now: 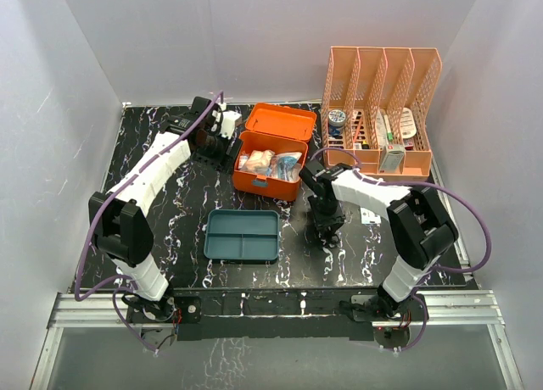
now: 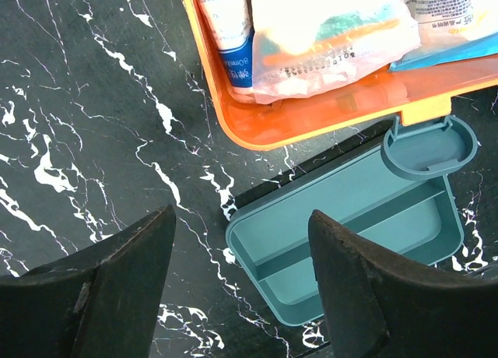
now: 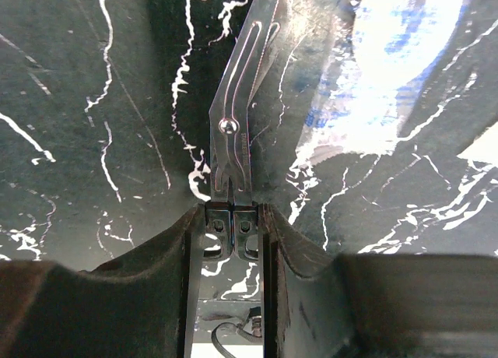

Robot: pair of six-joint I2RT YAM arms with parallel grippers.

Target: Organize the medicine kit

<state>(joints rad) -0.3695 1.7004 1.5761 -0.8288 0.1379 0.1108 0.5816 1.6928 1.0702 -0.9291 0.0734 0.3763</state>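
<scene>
The orange medicine kit (image 1: 270, 153) stands open at the back middle, its lid up, with packets and a tube inside. It also shows in the left wrist view (image 2: 311, 117), with its blue-grey latch (image 2: 428, 146). Its teal divided tray (image 1: 243, 236) lies out on the table in front of it and is empty (image 2: 350, 226). My left gripper (image 1: 222, 155) is open and empty, above the table by the kit's left front corner (image 2: 241, 218). My right gripper (image 1: 327, 227) is low over the table right of the tray. It is shut (image 3: 232, 214) on the handles of metal scissors (image 3: 237, 117), blades pointing away.
A peach slatted file organizer (image 1: 382, 110) with boxes and packets stands at the back right. A small white packet (image 1: 371, 216) lies on the black marbled table by the right arm. A blurred white-and-blue thing (image 3: 405, 54) lies beyond the scissors.
</scene>
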